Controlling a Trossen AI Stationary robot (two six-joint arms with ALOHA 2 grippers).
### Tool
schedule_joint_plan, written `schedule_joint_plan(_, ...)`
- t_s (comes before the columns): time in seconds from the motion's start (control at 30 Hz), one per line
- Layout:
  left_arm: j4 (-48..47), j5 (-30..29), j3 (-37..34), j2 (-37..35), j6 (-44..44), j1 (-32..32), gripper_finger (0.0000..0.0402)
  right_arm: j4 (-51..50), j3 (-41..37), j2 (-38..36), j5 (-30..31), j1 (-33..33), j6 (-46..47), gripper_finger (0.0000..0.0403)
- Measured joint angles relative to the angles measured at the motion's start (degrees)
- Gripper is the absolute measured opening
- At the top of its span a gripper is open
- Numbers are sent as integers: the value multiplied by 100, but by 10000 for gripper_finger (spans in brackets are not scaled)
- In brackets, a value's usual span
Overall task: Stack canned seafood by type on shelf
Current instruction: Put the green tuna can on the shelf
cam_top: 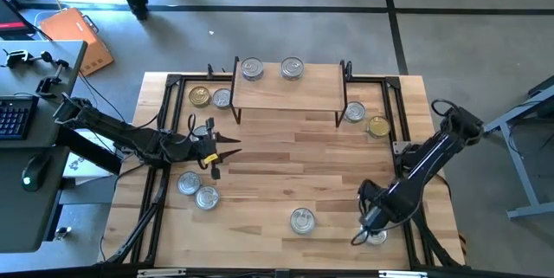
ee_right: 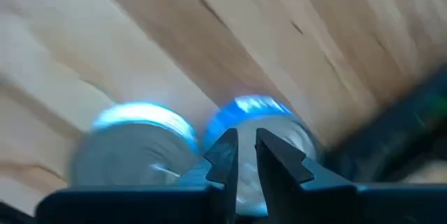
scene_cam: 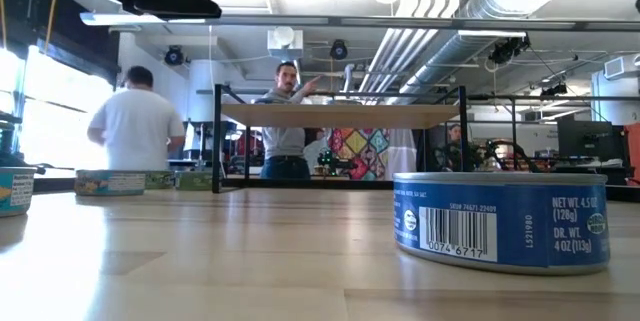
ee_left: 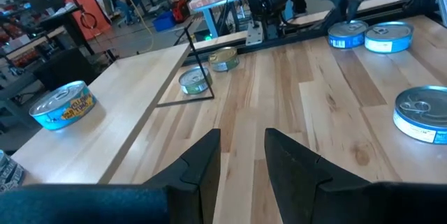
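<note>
Tins: two on shelf (cam_top: pixel 288 89), others scattered around it on table. High view: right gripper (cam_top: pixel 370 229) at near-right tin (cam_top: pixel 377 236), far from shelf. Right wrist view: fingers (ee_right: pixel 225 155) narrowly parted over tin rim; grip unclear. Left wrist view: left gripper (ee_left: pixel 241 155) slightly spread, holding nothing.

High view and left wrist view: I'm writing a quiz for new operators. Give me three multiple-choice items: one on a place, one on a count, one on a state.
1. Where is the right gripper?
A. Beside the gold cans
B. Over a can far from the shelf
C. Out of view

2. How many cans are on the shelf?
A. None
B. Five
C. Two

3. The left gripper is:
A. Open and empty
B. Clamped on a can
C. Gripping a shelf leg

Key: B, its arm ends above that lone can; C, two lids show on the board; A, bare wood shows between its fingers.
</note>
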Motion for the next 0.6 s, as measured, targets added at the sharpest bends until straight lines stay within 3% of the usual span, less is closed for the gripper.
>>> schedule_joint_plan(0.2, -18, 0, 0, 0, -157, 0, 106, -138, -4, 149, -241, -233, -108, 76)
schedule_joint_plan(0.6, -119, 2, 0, 0, -305, 0, 106, -400, -6, 610, -831, -285, -648, 78)
